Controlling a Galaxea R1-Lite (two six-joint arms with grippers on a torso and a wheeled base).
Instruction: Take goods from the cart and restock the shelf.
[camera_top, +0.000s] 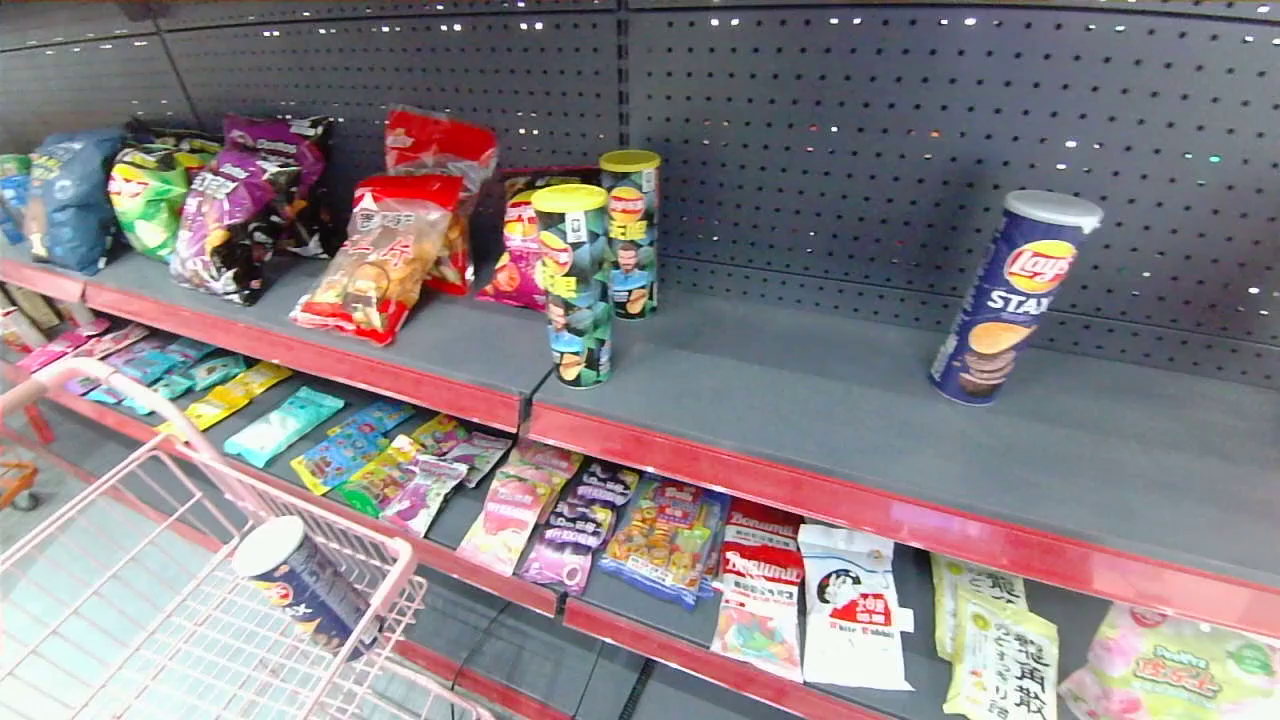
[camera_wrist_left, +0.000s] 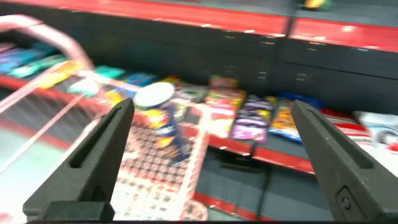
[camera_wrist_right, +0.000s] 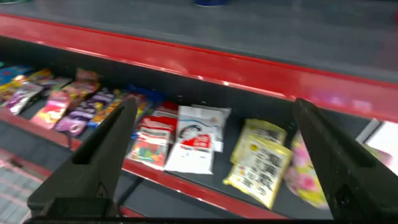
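A blue chip can (camera_top: 305, 585) with a white lid lies tilted in the front corner of the pink wire cart (camera_top: 400, 548) at the lower left. In the left wrist view my left gripper (camera_wrist_left: 211, 165) hangs open above and short of that can (camera_wrist_left: 163, 121), nothing between its fingers. A matching blue can (camera_top: 1010, 300) stands leaning on the grey upper shelf (camera_top: 800, 400) at the right. My right gripper (camera_wrist_right: 214, 162) is open and empty, facing the red front edge of the shelf (camera_wrist_right: 261, 68) and the packets below it.
Two yellow-lidded cans (camera_top: 575, 290) and several snack bags (camera_top: 380, 260) fill the upper shelf's left half. A wide bare stretch lies between the cans. The lower shelf holds rows of flat packets (camera_top: 660, 540). The cart's handle (camera_top: 110, 375) sits near the shelf edge.
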